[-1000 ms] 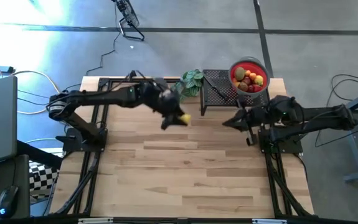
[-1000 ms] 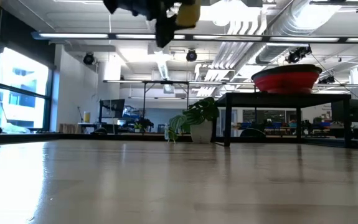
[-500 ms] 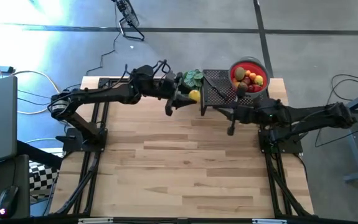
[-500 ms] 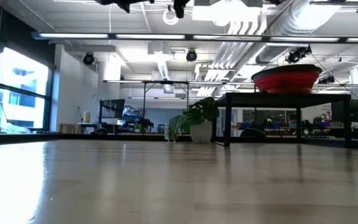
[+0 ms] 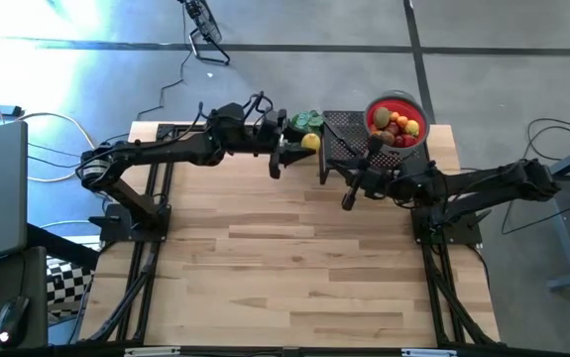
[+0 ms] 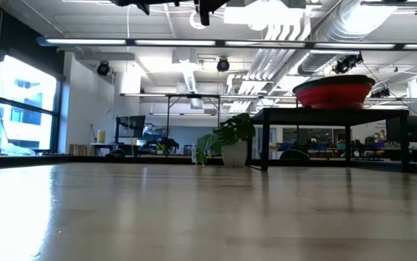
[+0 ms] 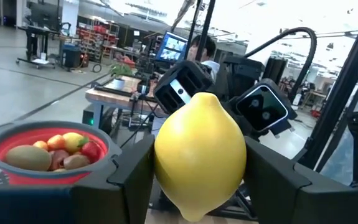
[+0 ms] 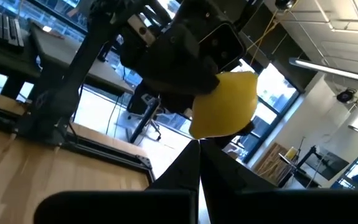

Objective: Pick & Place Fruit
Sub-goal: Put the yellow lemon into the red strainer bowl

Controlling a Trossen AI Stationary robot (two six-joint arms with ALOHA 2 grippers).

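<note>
Left gripper (image 5: 297,149) raised above the far side of the table (image 5: 294,268), just beside the plant (image 5: 306,120) and the black stand (image 5: 339,139). Fingers (image 7: 132,171) partly spread, clamped on a yellow lemon (image 7: 200,155) that fills the gap between them; lemon held in the air, clear of the tabletop.

Right gripper (image 5: 349,196) out over the table in front of the stand, near the left one, fingers (image 8: 194,165) pressed together, holding nothing. Lemon seen just beyond its tips in the right wrist view.

Red bowl (image 5: 379,107) on top of the stand at the far right corner, holding the other fruit (image 5: 396,129): orange, red, yellow, brown pieces. Bowl apart from both grippers.
</note>
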